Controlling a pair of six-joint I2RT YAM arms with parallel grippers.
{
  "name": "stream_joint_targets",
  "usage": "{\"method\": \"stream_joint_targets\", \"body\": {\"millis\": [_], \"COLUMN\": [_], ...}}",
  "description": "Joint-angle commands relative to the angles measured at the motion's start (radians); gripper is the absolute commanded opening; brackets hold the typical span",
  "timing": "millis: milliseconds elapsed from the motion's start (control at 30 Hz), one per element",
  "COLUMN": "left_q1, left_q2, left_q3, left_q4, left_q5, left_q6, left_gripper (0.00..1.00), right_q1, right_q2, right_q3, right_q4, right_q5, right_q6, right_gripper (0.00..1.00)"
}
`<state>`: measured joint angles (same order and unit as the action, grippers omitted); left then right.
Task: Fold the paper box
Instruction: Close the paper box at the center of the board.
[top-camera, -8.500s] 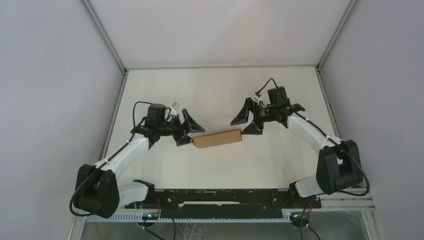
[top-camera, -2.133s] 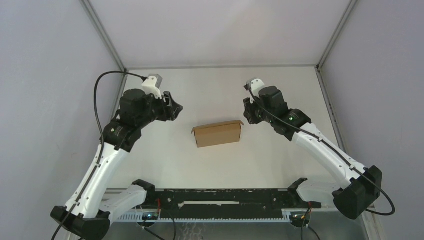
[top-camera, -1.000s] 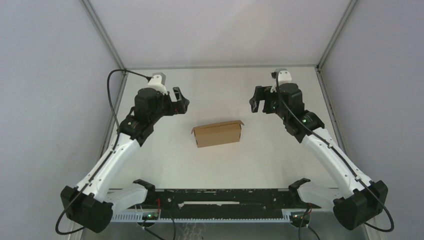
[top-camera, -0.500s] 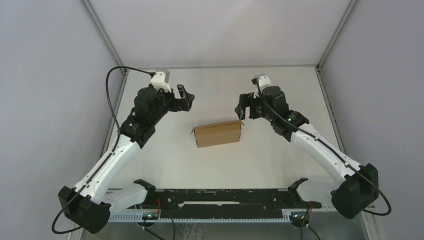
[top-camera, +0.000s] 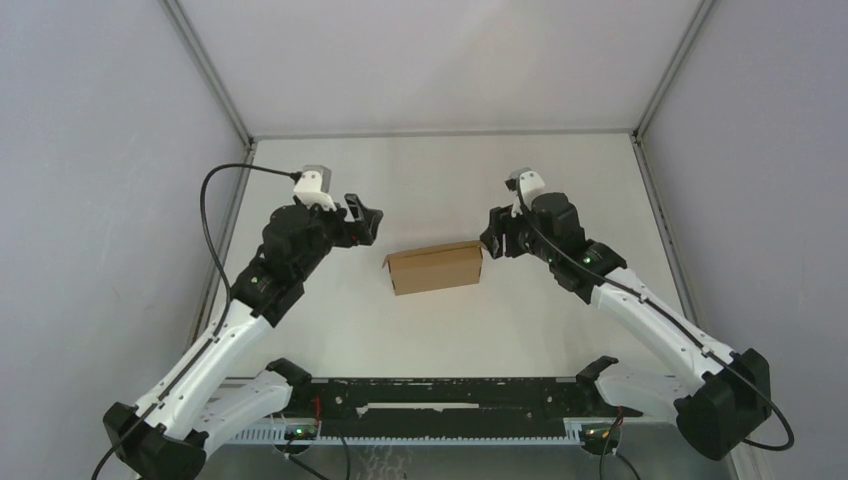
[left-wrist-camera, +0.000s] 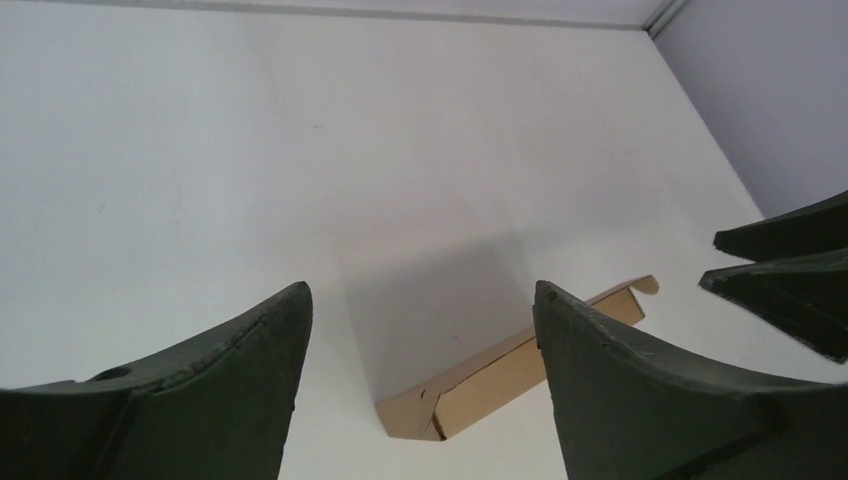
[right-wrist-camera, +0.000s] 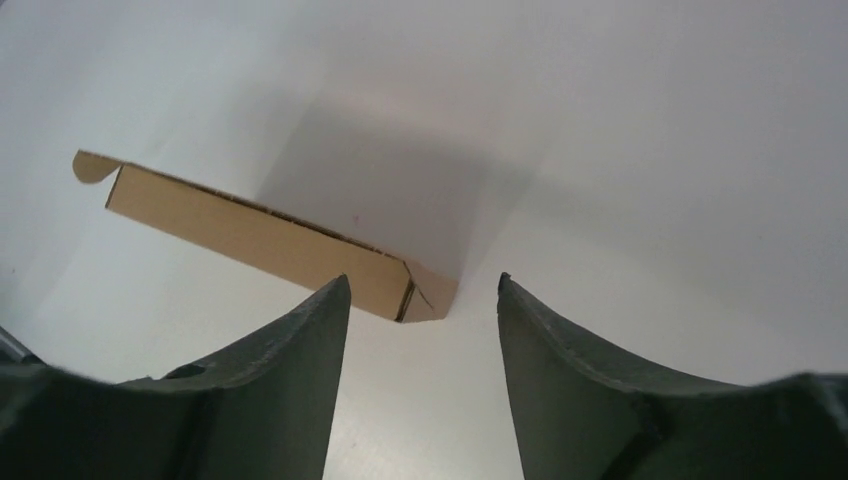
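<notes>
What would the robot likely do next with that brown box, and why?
Probably lower the right gripper onto the right end of the paper box: its jaws stand open right beside it, holding nothing, and a tab sticks out there. The left gripper, also open, hangs farther off.

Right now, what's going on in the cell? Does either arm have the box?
Neither arm has it. The paper box lies flat in the middle of the table. It looks mostly folded, with a small tab sticking out at its right end. The left gripper hangs off the box's left end and the right gripper sits close over its right end. Both have open jaws, and neither appears to touch the cardboard.
</notes>
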<state>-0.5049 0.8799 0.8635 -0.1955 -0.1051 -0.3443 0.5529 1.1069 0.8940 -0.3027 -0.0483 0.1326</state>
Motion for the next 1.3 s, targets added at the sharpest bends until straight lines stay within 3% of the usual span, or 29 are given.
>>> {"method": "stream_joint_targets", "body": {"millis": [0, 100, 167, 300, 667, 1267], "left_q1": [-0.026, -0.041, -0.049, -0.06, -0.066, -0.066], "left_q2": [-0.025, -0.035, -0.039, -0.05, -0.042, -0.03], "left_q3": [-0.046, -0.058, -0.063, -0.086, -0.112, -0.107], "left_q4": [0.028, 0.028, 0.022, 0.021, 0.028, 0.022], "left_q5": [-0.014, -0.004, -0.005, -0.012, -0.018, -0.018], "left_q6": [-0.022, -0.021, -0.015, -0.018, -0.006, 0.005], "left_gripper": [0.8, 0.75, 0.73, 0.69, 0.7, 0.71], "right_q1": [0.03, 0.057, 0.059, 0.061, 0.062, 0.059], "right_q2": [-0.071, -0.091, -0.089, -0.082, -0.029, 0.038], "right_q3": [-0.015, -0.026, -0.03, -0.042, -0.052, -0.057], "right_q4": [0.037, 0.04, 0.041, 0.052, 0.07, 0.104], "right_q5": [0.0, 0.015, -0.006, -0.031, -0.031, 0.016], "right_q6": [-0.025, -0.03, -0.037, -0.045, -0.077, -0.1], "right_gripper": [0.59, 0.5, 0.39, 0.31, 0.46, 0.41]}}
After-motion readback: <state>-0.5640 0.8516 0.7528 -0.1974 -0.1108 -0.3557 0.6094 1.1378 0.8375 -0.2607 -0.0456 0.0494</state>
